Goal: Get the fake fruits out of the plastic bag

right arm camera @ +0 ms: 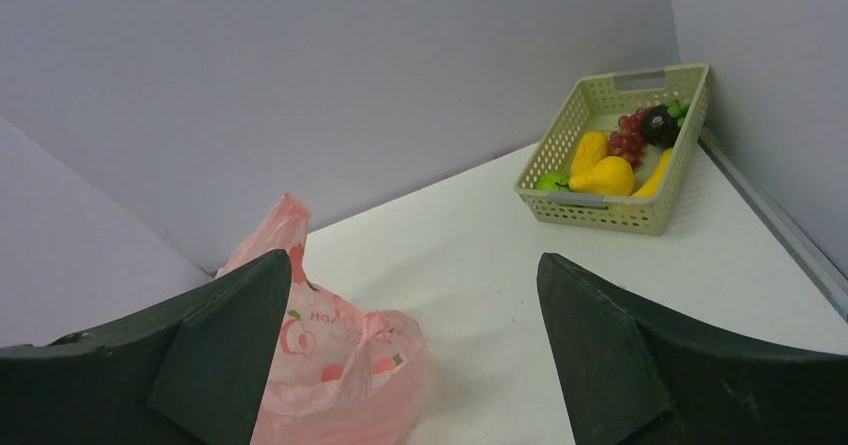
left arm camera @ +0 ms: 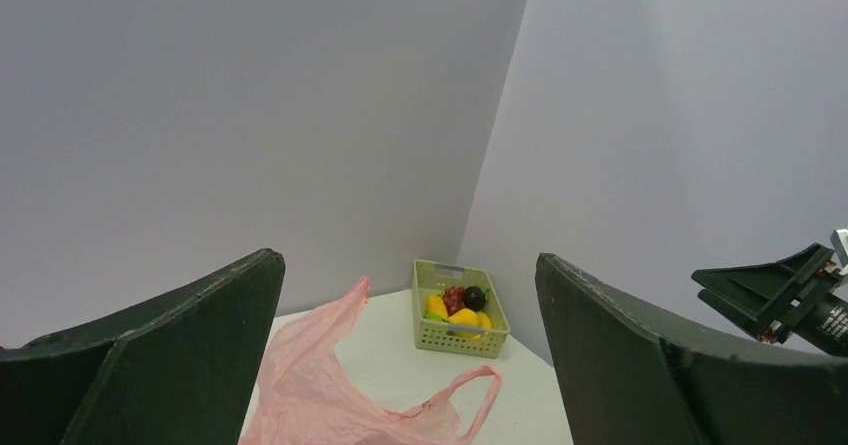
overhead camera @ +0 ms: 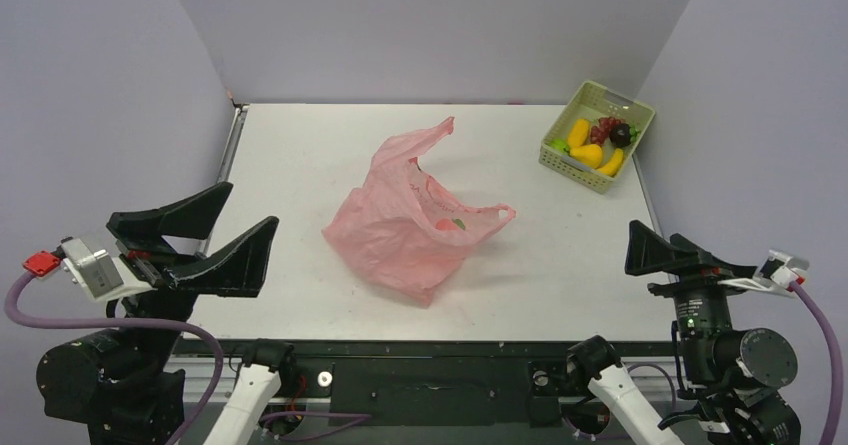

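Observation:
The pink plastic bag (overhead camera: 400, 235) lies crumpled in the middle of the table, one handle standing up. It also shows in the left wrist view (left arm camera: 310, 385) and the right wrist view (right arm camera: 330, 365). Red and green marks on it look printed; I see no fruit inside. The fake fruits lie in a pale green basket (overhead camera: 575, 170): yellow-orange oval (overhead camera: 588, 154), banana (overhead camera: 611, 162), grape bunch (overhead camera: 604, 128), dark purple round (overhead camera: 621, 135), green one (overhead camera: 556, 146). The red one is the grape bunch. My left gripper (overhead camera: 245, 220) and right gripper (overhead camera: 640, 250) are open, empty, near the front edge.
The basket stands in the back right corner against the walls, also in the left wrist view (left arm camera: 455, 340) and the right wrist view (right arm camera: 600, 210). Grey walls enclose the table on three sides. A metal rail runs along the table's left edge (overhead camera: 232, 145).

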You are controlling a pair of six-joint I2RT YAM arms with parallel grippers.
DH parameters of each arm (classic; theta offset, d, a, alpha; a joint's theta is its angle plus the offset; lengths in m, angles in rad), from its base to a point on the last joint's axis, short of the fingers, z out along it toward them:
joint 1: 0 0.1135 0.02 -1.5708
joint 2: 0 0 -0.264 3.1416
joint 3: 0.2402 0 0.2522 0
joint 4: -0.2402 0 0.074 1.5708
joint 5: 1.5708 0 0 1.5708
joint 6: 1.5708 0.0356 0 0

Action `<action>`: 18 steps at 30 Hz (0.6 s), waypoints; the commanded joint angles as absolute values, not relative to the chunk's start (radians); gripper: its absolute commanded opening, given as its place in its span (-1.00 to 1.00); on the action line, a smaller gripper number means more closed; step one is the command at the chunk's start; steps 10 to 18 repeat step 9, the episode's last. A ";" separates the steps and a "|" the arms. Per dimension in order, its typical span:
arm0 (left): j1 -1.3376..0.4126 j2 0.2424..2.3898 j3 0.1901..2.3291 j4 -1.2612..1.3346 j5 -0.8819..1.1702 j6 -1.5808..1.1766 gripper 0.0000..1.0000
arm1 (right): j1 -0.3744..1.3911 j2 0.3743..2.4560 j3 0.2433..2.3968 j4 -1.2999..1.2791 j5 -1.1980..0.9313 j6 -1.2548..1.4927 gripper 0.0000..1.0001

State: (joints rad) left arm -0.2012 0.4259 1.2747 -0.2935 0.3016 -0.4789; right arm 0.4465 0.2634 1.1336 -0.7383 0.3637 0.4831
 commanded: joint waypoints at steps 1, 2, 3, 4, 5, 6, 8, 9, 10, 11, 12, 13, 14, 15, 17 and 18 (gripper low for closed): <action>-0.202 0.442 1.284 -0.339 0.260 -0.492 0.94 | 0.451 0.240 1.153 -0.753 0.430 0.483 0.77; -0.203 0.449 1.286 -0.348 0.259 -0.491 0.94 | 0.450 0.236 1.154 -0.753 0.434 0.487 0.77; -0.203 0.453 1.291 -0.353 0.259 -0.490 0.94 | 0.450 0.234 1.155 -0.754 0.443 0.493 0.77; -0.204 0.458 1.293 -0.362 0.260 -0.491 0.94 | 0.450 0.230 1.154 -0.754 0.448 0.497 0.77; -0.204 0.459 1.292 -0.363 0.261 -0.492 0.95 | 0.450 0.224 1.153 -0.754 0.455 0.499 0.77; -0.203 0.460 1.286 -0.362 0.262 -0.497 0.94 | 0.450 0.221 1.142 -0.748 0.455 0.493 0.78; -0.203 0.460 1.271 -0.357 0.262 -0.510 0.94 | 0.450 0.218 1.129 -0.740 0.476 0.484 0.78; -0.202 0.461 1.268 -0.356 0.265 -0.513 0.94 | 0.449 0.214 1.127 -0.738 0.476 0.478 0.78; -0.202 0.461 1.268 -0.356 0.265 -0.513 0.94 | 0.449 0.214 1.127 -0.738 0.476 0.478 0.78; -0.202 0.461 1.268 -0.356 0.265 -0.513 0.94 | 0.449 0.214 1.127 -0.738 0.476 0.478 0.78; -0.202 0.461 1.268 -0.356 0.265 -0.513 0.94 | 0.449 0.214 1.127 -0.738 0.476 0.478 0.78; -0.202 0.461 1.268 -0.356 0.265 -0.513 0.94 | 0.449 0.214 1.127 -0.738 0.476 0.478 0.78; -0.202 0.461 1.268 -0.356 0.265 -0.513 0.94 | 0.449 0.214 1.127 -0.738 0.476 0.478 0.78; -0.202 0.461 1.268 -0.356 0.265 -0.513 0.94 | 0.449 0.214 1.127 -0.738 0.476 0.478 0.78; -0.202 0.461 1.268 -0.356 0.265 -0.513 0.94 | 0.449 0.214 1.127 -0.738 0.476 0.478 0.78; -0.202 0.461 1.268 -0.356 0.265 -0.513 0.94 | 0.449 0.214 1.127 -0.738 0.476 0.478 0.78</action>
